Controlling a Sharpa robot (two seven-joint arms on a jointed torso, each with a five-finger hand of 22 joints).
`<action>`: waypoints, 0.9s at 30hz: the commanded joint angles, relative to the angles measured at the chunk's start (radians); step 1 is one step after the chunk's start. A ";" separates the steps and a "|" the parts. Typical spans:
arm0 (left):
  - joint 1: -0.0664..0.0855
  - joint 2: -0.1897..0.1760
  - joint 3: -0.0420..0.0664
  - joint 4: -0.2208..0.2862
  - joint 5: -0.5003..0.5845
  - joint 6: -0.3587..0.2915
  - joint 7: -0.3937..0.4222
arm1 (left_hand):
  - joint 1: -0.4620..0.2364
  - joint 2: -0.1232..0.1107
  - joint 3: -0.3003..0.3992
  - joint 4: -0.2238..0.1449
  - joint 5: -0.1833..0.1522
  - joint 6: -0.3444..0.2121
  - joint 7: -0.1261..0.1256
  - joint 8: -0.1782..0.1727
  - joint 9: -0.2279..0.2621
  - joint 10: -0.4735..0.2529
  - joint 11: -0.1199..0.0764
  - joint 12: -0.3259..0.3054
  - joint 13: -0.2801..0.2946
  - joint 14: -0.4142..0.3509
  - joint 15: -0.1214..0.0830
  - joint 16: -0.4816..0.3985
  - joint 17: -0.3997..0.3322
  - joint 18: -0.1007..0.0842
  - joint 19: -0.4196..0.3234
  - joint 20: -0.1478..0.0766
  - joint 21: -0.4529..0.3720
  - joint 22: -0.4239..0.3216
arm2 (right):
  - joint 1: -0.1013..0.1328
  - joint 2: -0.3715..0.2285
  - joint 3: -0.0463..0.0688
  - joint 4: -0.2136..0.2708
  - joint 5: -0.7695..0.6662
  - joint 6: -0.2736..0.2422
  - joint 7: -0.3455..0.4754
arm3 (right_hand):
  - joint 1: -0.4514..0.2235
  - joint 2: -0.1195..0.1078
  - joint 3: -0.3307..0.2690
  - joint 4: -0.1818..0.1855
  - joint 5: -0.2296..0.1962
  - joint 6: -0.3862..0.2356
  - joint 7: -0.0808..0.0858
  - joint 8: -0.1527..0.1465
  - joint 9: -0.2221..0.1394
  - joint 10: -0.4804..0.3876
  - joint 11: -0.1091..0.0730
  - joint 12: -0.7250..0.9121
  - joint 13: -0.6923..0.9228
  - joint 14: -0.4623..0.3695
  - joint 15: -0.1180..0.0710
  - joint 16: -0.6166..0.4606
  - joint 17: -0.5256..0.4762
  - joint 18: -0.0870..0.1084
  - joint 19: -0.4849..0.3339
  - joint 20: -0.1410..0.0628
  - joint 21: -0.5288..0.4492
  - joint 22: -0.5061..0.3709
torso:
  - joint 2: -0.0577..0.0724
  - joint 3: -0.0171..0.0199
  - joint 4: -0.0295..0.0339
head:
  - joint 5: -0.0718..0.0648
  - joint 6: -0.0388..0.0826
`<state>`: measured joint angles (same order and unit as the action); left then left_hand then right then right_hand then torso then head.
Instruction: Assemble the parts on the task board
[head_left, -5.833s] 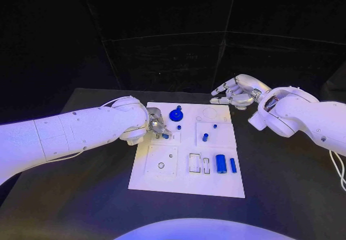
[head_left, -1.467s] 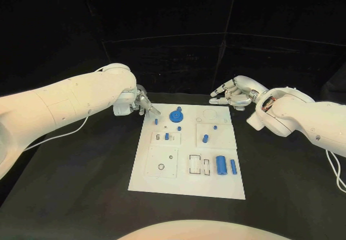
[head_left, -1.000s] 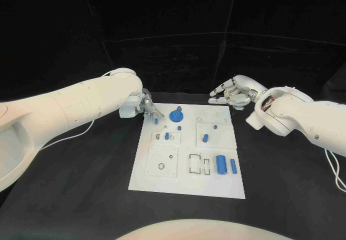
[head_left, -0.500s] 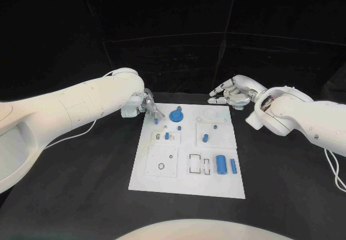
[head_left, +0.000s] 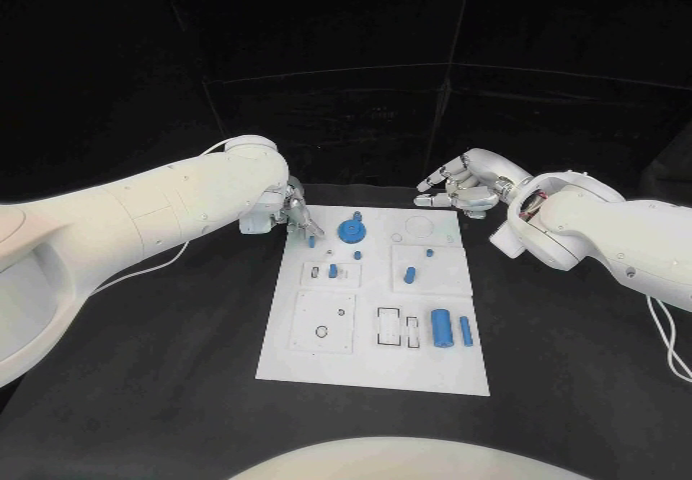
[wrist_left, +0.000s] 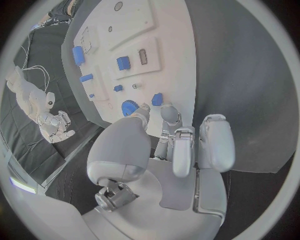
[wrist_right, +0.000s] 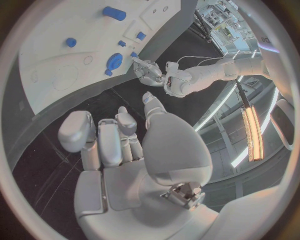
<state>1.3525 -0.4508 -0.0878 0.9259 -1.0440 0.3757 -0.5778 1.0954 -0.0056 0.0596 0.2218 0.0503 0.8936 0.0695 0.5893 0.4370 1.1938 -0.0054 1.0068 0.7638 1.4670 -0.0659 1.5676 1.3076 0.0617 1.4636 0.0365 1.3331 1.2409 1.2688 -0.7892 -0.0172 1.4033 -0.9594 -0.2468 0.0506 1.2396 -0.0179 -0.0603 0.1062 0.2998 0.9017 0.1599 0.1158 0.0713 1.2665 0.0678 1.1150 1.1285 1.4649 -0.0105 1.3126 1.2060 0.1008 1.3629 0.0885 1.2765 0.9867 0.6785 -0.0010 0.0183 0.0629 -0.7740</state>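
**Q.** Reading from the near edge outward, what lies on the task board (head_left: 368, 360)?

**A.** Nearest me, a thick blue cylinder (head_left: 441, 328) lies flat with a slimmer cylinder (head_left: 466, 331) just beside it. Mid-board are a short peg (head_left: 410, 275) and a smaller peg (head_left: 333, 270). At the far end is a round blue wheel (head_left: 351, 232), and a small blue piece (head_left: 315, 239) sits at the far left corner.

**Q.** Where are your hands?

**A.** My left hand (head_left: 293, 213) is at that corner, its thumb and fingers (wrist_left: 167, 112) still apart right at the small piece. They are not pinching it. My right hand (head_left: 464, 187) hangs above the worktop (head_left: 173, 380) beyond the far right corner, with its fingers loosely apart and holding nothing.

**Q.** How should the piece handle?

**A.** I judge it light, rigid and smooth, so it could easily squirt out of a pinch. I would hold it by its sides between thumb and fingertip, upright, with gentle pressure.
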 joint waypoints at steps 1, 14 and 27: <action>0.001 0.002 0.000 0.001 -0.026 0.013 -0.004 | 0.011 0.001 -0.002 -0.007 0.003 0.008 -0.003 0.007 0.000 0.007 -0.002 0.006 0.001 0.104 -0.007 0.003 0.263 0.006 0.013 -0.002 0.005 0.003 | 0.002 0.001 0.001 0.000 -0.002 0.007 0.007 | -0.005 0.002 -0.007 0.001 0.000 -0.001 -0.004 0.004 -0.001 -0.008 -0.001 -0.005 0.000 0.030 -0.006 -0.005 0.000 0.005 -0.002 -0.002 -0.006 -0.001 | 0.000 0.0000 0.0009 | 0.000 -0.001; 0.000 0.003 0.000 0.004 -0.027 0.023 0.000 | 0.016 -0.001 -0.007 -0.013 0.003 0.016 -0.006 0.015 0.002 0.014 -0.005 0.015 0.011 0.104 -0.009 0.003 0.263 0.005 0.014 -0.003 0.009 0.009 | 0.002 0.003 0.001 -0.001 -0.002 0.008 0.006 | -0.002 0.004 -0.008 0.001 0.002 -0.001 -0.004 0.005 -0.001 -0.007 -0.001 -0.004 0.000 0.030 -0.006 -0.006 0.000 0.005 -0.002 -0.002 -0.006 -0.001 | 0.000 0.0000 0.0009 | 0.002 -0.004; -0.001 0.007 0.000 0.004 -0.027 0.038 0.014 | 0.029 0.002 -0.008 -0.024 0.004 0.021 -0.010 0.023 0.004 0.016 -0.008 0.017 0.011 0.104 -0.011 0.003 0.263 0.005 0.015 -0.005 0.011 0.012 | 0.002 0.005 0.001 -0.003 -0.002 0.011 0.005 | -0.002 0.004 -0.008 0.001 0.002 -0.001 -0.004 0.005 -0.001 -0.007 -0.001 -0.004 0.000 0.030 -0.006 -0.006 0.000 0.005 -0.002 -0.002 -0.006 -0.001 | 0.000 -0.0004 0.0010 | 0.002 -0.006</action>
<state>1.3498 -0.4447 -0.0878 0.9286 -1.0628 0.3945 -0.5754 1.1137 -0.0047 0.0515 0.2023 0.0503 0.9080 0.0624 0.6091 0.4401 1.2010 -0.0125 1.0184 0.7741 1.4632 -0.0697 1.5676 1.3075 0.0618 1.4636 0.0365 1.3380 1.2517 1.2688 -0.7849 -0.0172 1.4007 -0.9598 -0.2430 0.0505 1.2396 -0.0179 -0.0628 0.1088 0.2998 0.9017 0.1599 0.1158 0.0713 1.2666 0.0679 1.1150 1.1286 1.4649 -0.0105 1.3126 1.2061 0.1008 1.3629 0.0885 1.2765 0.9868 0.6786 -0.0010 0.0196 0.0650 -0.7801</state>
